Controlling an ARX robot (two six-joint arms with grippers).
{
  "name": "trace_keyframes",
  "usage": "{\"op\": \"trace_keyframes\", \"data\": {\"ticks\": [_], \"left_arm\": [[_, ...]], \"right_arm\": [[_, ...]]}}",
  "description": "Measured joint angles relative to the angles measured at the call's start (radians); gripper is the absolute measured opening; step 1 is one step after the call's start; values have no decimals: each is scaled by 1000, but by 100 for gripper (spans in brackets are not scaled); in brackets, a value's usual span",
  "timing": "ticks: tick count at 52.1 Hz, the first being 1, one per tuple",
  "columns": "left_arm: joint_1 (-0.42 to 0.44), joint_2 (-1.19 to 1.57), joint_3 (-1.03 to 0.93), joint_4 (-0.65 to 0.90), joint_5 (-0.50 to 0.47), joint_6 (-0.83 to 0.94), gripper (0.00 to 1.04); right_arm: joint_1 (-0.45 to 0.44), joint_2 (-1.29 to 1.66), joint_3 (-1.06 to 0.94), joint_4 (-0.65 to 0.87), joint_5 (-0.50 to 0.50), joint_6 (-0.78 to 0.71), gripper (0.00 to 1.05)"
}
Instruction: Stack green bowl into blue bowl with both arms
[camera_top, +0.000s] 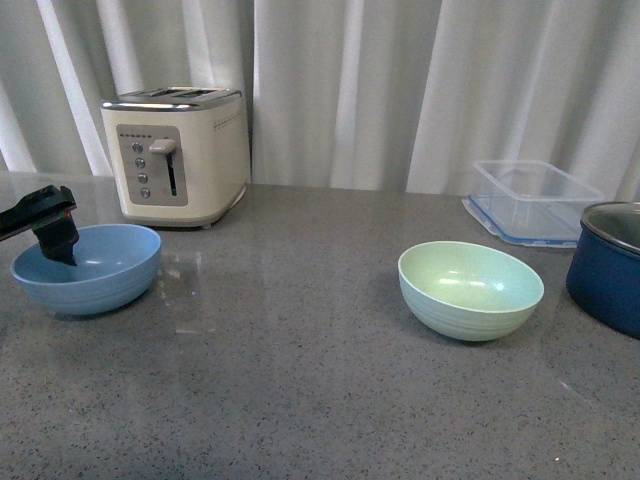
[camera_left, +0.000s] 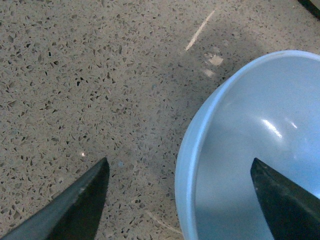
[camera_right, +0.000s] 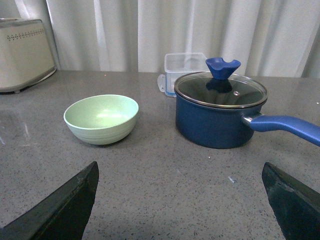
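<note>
Speckled countertop (camera_top: 300, 390) holds the blue bowl (camera_top: 88, 268) at left, the left gripper (camera_left: 178, 161) spread wide across its rim, one finger inside. Well apart at right sits the green bowl (camera_top: 470, 290), near a lidded navy pot (camera_right: 220, 120). The right gripper (camera_right: 180, 167) hangs spread before it. A toaster (camera_top: 178, 155) and a clear container (camera_top: 535, 200) stand behind.

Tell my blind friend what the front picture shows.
A pale green bowl and a light blue bowl sit apart on a grey counter. The left gripper dips into the blue bowl. Also there: a cream toaster, a clear container, a dark blue pot.
</note>
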Motion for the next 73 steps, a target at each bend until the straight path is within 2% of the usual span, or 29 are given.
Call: {"op": "trace_keyframes", "data": {"ticks": [9, 22, 24, 38, 55, 64, 73], "left_arm": [[-2, 9, 6, -4, -2, 2, 61], [-3, 15, 28, -15, 5, 2, 8], [-3, 14, 28, -18, 12, 4, 3], [-45, -65, 27, -35, 47, -6, 4], [-261, -72, 92, -55, 24, -12, 4], [-340, -10, 133, -65, 0, -14, 4], [-377, 40, 145, -75, -21, -14, 4]], "right_arm": [[0, 0, 0, 0, 0, 0, 95], [0, 0, 0, 0, 0, 0, 95], [0, 0, 0, 0, 0, 0, 95], [0, 0, 0, 0, 0, 0, 95], [0, 0, 0, 0, 0, 0, 95], [0, 0, 0, 0, 0, 0, 95], [0, 0, 0, 0, 0, 0, 95]]}}
